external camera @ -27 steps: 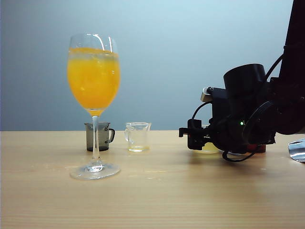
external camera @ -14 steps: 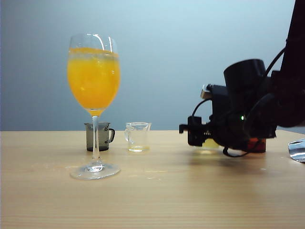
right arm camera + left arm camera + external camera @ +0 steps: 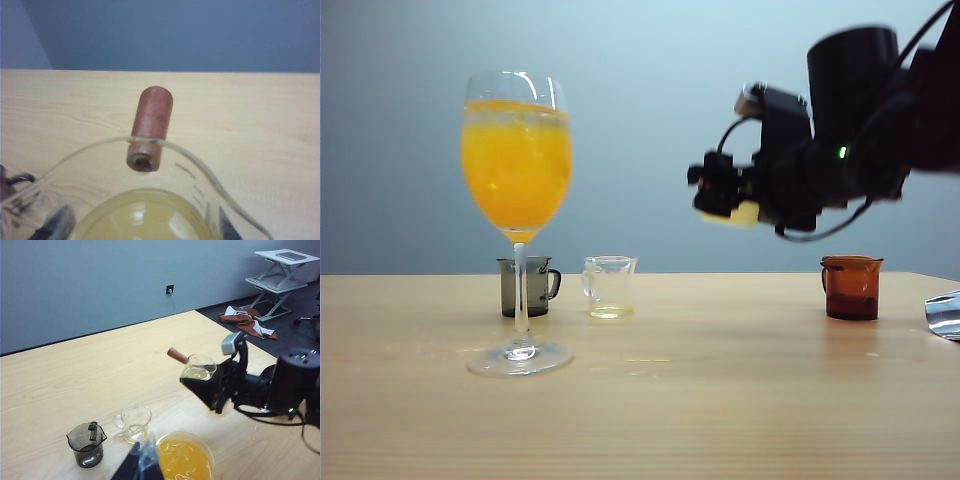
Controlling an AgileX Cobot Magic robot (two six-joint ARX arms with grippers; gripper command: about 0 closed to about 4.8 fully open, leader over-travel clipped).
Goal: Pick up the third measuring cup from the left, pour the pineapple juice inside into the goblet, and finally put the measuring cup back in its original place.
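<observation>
Right gripper [image 3: 725, 200] holds the third measuring cup [image 3: 198, 367] aloft.

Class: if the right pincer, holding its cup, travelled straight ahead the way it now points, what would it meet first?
Probably the goblet: the right pincer points level toward the bowl, holding the cup. Depth is unclear, so it might pass beside.

Measuring cup [image 3: 199, 367]: small, clear, flared rim, reddish-brown stub handle; upright, in the air at upper right of the exterior view. Pineapple juice [image 3: 142, 220]: pale yellow, shallow, inside cup. Goblet [image 3: 517, 190]: tall, stemmed, standing at left, holding orange drink.
</observation>
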